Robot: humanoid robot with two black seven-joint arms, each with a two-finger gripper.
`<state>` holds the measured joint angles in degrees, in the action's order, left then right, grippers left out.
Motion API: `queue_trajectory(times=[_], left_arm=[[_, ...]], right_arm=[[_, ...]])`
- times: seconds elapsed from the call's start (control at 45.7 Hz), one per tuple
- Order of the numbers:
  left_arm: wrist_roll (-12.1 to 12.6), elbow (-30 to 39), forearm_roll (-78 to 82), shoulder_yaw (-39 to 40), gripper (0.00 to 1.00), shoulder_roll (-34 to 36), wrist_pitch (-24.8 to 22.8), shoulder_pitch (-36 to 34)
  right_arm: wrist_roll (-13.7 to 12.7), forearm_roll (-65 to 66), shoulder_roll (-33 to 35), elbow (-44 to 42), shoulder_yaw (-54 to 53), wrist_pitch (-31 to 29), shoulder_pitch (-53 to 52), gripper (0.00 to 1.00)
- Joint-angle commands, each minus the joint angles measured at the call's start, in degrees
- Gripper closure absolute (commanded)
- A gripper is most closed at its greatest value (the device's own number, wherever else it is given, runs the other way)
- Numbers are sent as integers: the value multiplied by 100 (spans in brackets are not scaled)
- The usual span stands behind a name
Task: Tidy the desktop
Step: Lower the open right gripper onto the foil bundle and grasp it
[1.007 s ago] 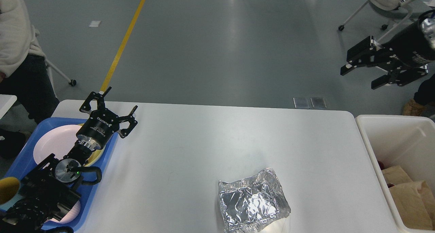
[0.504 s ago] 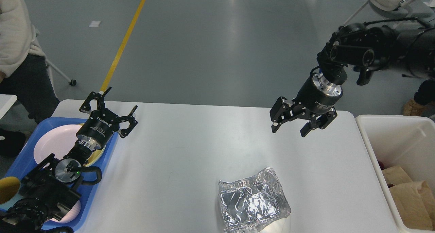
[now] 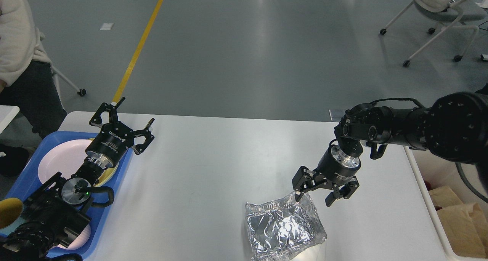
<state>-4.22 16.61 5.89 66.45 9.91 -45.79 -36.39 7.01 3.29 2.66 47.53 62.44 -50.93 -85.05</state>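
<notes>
The right pincer (image 3: 316,196) has swung in from off the counter (image 3: 213,165) and now hangs, fingers apart, at the foil pack's (image 3: 284,227) far corner. No grasp looks imminent. The left pincer (image 3: 129,125) stays spread by the tray (image 3: 23,177).

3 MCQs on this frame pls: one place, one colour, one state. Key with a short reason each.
1. Where is the foil container?
A. on the desktop
B. in the blue tray
C. in the white bin

2. What colour is the tray at the left?
A. red
B. blue
C. green

3. How is the right gripper?
A. shut on the foil
B. out of view
C. open

Key: 1 A, it sits on the white top near the front edge. 2 B, its rim is blue. 3 C, fingers spread above the foil's far corner.
</notes>
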Motion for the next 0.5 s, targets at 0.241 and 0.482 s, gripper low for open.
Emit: queue_trajectory(times=[0.241,0.482], left_arm=[[0,0,0,0,3,-7,0,0],[0,0,0,0,3,-7,0,0]], right_arm=[[19,-13,604,-341,-56,66,612,12],[11,-127,595,-376,-65,294,1017,12]])
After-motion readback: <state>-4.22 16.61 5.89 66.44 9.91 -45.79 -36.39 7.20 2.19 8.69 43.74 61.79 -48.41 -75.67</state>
